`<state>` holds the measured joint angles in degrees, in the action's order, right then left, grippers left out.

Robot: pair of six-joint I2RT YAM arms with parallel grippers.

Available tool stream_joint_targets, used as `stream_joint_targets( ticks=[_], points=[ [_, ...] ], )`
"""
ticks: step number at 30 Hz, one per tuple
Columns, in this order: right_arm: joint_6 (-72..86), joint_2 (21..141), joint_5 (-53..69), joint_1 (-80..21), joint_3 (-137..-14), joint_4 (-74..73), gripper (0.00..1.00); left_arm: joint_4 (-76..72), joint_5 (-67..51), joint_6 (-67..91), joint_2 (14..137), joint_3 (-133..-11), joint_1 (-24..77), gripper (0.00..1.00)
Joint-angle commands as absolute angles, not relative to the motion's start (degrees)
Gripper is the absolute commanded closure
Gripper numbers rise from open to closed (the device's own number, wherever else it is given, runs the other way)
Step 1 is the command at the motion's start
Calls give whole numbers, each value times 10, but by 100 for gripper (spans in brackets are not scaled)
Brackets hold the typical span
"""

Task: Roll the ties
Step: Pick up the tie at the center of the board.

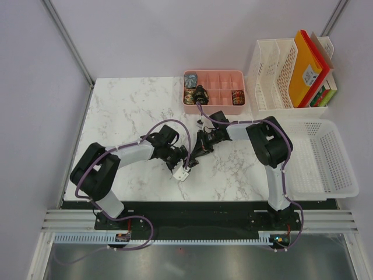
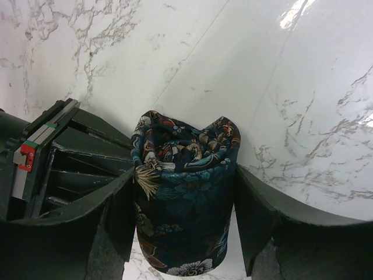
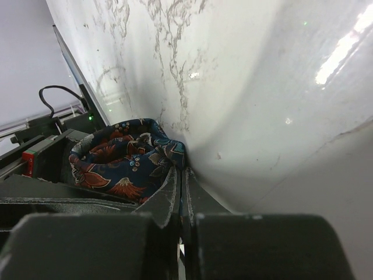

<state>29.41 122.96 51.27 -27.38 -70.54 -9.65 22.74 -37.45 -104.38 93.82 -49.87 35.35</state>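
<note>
Left wrist view has my left claw open around the rolled dark-blue floral fabric tie, its spiral end poking past my fingertips over the white marble tabletop, while my right claw, jaws pressed together, sits against the coil's edge.

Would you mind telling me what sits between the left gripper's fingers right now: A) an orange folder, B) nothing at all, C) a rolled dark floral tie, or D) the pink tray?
C, since the left wrist view shows the rolled tie sitting between the two fingers of the left gripper, which are open around it.
</note>
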Motion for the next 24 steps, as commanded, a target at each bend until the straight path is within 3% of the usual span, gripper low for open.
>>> stream_joint_targets(
  ticks=[1,9,11,15,18,20,24],
  points=[
    [271,1255,465,-281,-713,-97,100,205,-338,-1036,968,-485,366,31],
    [272,1256,462,-281,-714,-98,100,198,-332,-1031,962,-475,367,31],
    [272,1253,463,-280,-714,-98,100,198,-334,-1031,965,-475,367,38],
    [272,1252,468,-281,-717,-97,100,198,-325,-1022,969,-479,368,74],
    [271,1251,471,-280,-719,-98,99,198,-318,-1009,961,-479,373,90],
    [272,1248,471,-278,-722,-99,90,199,-317,-1000,949,-474,374,98],
    [272,1233,469,-270,-739,-99,68,205,-311,-972,929,-470,376,98]
  ],
)
